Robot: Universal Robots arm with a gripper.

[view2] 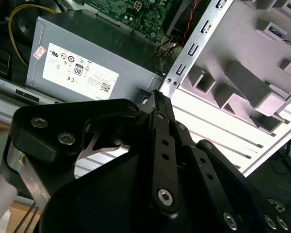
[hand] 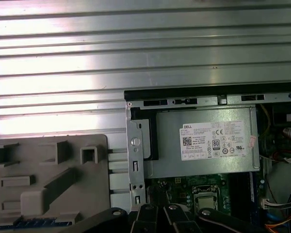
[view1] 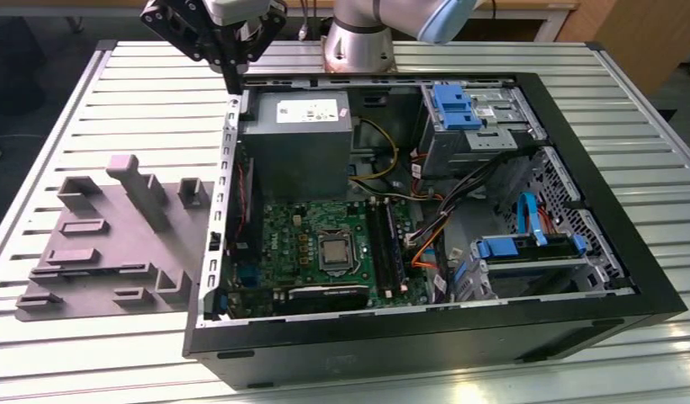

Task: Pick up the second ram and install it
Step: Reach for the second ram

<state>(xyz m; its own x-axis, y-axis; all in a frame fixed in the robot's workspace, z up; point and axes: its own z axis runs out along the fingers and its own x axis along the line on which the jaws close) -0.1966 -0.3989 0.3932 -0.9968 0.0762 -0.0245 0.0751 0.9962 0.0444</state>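
My gripper [view1: 230,84] hangs above the open computer case's back left corner in the exterior view, black fingers pointing down and shut with nothing between them. In the second wrist view the gripper [view2: 156,95] tapers to a closed tip over the case rim beside the power supply. A dark narrow strip with bluish glints, which looks like the second ram [hand: 34,223], rests in the grey tray [hand: 48,189], apart from the gripper. The green board [view1: 311,244] lies in the case with long black slots [view1: 388,248] on its right side.
The grey power supply [view1: 294,126] sits at the case's back. Blue drive brackets [view1: 452,105] and orange and yellow cables [view1: 429,244] crowd the case's right half. The moulded tray [view1: 109,244] with raised blocks lies left of the case on the ribbed metal table [view1: 132,76].
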